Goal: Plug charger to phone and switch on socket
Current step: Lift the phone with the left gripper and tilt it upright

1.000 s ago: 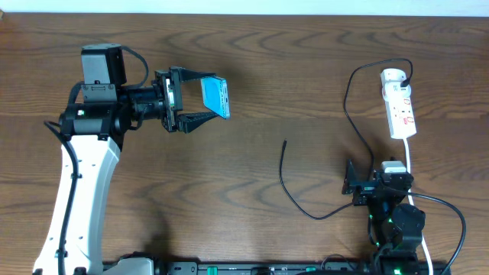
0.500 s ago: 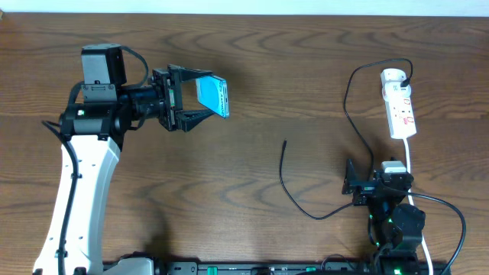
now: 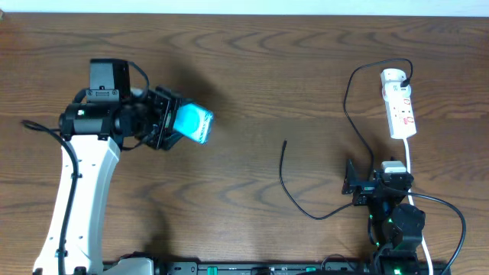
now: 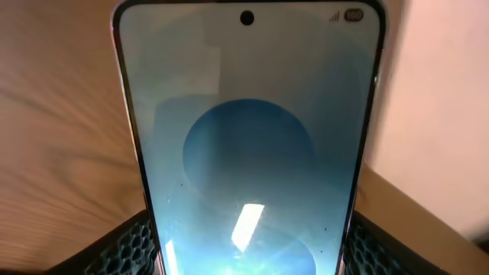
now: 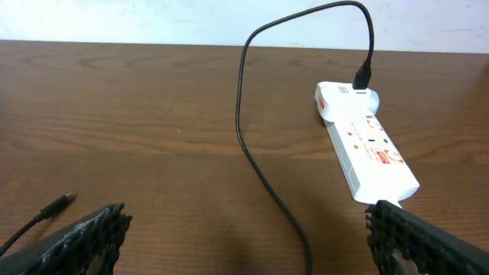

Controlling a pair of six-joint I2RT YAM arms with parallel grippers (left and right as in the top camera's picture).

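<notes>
Right arm: folded low at the near edge of the counter (image 3: 267,76), on the right side, wrist facing the far edge.
Right fingers (image 5: 84,237): the right gripper (image 3: 351,185) stands spread wide with nothing between its fingers.
Charger (image 3: 284,176): thin black cable lying on the counter. Its free connector tip rests mid-counter, left of the right gripper and apart from it. The cable loops near the right arm, then runs up to its plug, seated in the far end of the socket (image 3: 399,103).
Left arm: white forearm rising from the near left corner, wrist bent toward the right, held above the wood.
Left fingers (image 4: 126,248): the left gripper (image 3: 172,126) is clamped on the phone (image 3: 192,124), one finger on each long side, screen lit and filling the wrist view.
Phone position: lifted off the counter, left of centre, well apart from the connector tip.
Open room: bare wood lies between phone and cable tip, and along the far edge.
Socket position: far right, lying lengthwise near to far, its white cord leading back toward the right arm.
</notes>
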